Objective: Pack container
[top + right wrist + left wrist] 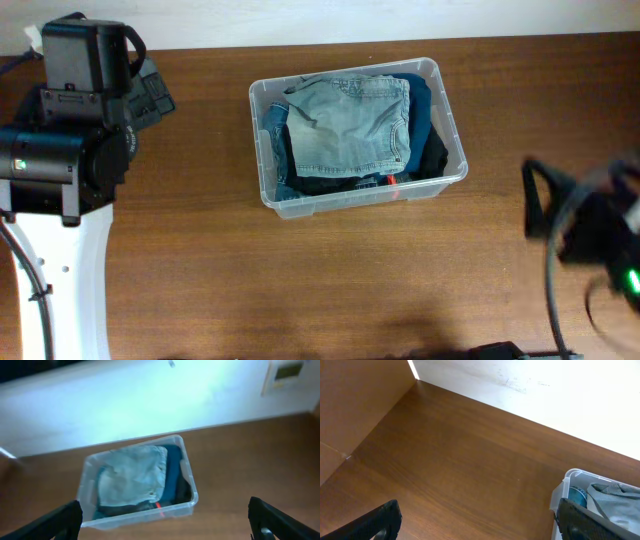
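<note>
Container (350, 198): clear bin on wooden worktop (300, 290), filled with folded denim (350, 125) (pale piece uppermost). Left jaws: spread, empty, well left of the bin. Right jaws: spread, empty, well right of it, facing it.

Packed container (141, 514) beyond parted fingers (56, 523)

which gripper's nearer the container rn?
Left, probably. The left gripper sits just off the container's left end, the corner close in its wrist view. The right gripper hangs farther back on the right, seeing the whole container.
</note>
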Robot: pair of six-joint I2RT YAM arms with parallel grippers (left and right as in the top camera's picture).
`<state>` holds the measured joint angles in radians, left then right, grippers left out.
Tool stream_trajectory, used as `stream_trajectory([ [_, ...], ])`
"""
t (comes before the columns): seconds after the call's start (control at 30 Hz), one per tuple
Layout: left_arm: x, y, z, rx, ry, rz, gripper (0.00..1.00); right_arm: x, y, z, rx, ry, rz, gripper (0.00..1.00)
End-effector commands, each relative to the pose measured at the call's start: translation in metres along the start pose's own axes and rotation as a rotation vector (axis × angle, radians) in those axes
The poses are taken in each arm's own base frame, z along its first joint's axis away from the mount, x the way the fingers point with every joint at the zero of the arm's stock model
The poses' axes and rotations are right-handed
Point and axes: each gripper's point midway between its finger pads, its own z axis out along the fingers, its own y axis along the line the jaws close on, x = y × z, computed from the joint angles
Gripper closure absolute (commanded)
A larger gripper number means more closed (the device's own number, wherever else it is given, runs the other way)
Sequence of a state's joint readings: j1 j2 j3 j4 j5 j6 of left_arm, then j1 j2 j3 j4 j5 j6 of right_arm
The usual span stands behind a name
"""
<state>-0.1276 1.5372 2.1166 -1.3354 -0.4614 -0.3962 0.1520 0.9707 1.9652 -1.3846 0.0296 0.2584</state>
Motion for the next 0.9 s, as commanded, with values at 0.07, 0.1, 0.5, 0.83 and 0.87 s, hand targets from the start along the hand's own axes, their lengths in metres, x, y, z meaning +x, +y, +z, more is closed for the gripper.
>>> stream_trajectory([
  [0.07, -0.001, 0.004, 0.001, -0.017, -0.005, 0.006, 0.00, 0.045, -0.013, -0.046, -0.027, -0.064, -0.008, 0.02],
  [0.1, -0.001, 0.004, 0.001, -0.017, -0.005, 0.006, 0.00, 0.056, -0.018, -0.048, -0.019, -0.071, -0.007, 0.02],
  [0.5, -0.001, 0.004, 0.001, -0.017, -0.005, 0.006, 0.01, 0.140, -0.056, 0.023, 0.039, -0.307, 0.031, 0.02],
  [0.83, -0.001, 0.004, 0.001, -0.017, -0.005, 0.006, 0.01, 0.141, -0.056, 0.098, -0.059, -0.611, 0.028, 0.02],
  [0.87, -0.001, 0.004, 0.001, -0.017, -0.005, 0.006, 0.01, 0.142, -0.056, 0.101, -0.067, -0.629, 0.029, 0.01],
])
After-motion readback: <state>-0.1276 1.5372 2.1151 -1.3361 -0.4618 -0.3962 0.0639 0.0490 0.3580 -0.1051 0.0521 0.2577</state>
